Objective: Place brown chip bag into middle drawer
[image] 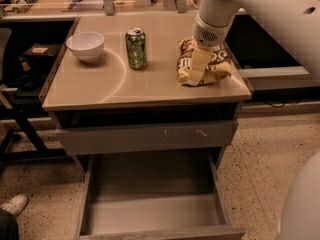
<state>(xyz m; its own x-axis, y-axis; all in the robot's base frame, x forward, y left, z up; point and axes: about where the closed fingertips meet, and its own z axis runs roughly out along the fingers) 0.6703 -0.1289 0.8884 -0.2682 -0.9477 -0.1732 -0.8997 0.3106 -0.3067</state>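
Rests the gripper [198,66] on the brown chip bag [222,66] at the right edge of the tabletop [125,86], apparently to pick it up for the middle drawer [150,214], pulled open below to receive it, with green can [135,48] and white bowl [85,45] well aside; grasp closed or not, cannot tell.

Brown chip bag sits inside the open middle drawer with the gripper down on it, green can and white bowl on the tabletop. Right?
No. The camera view shows the brown chip bag on the tabletop, beside the green can, not in the open middle drawer. The gripper is down on it there; the white bowl is on the tabletop too.
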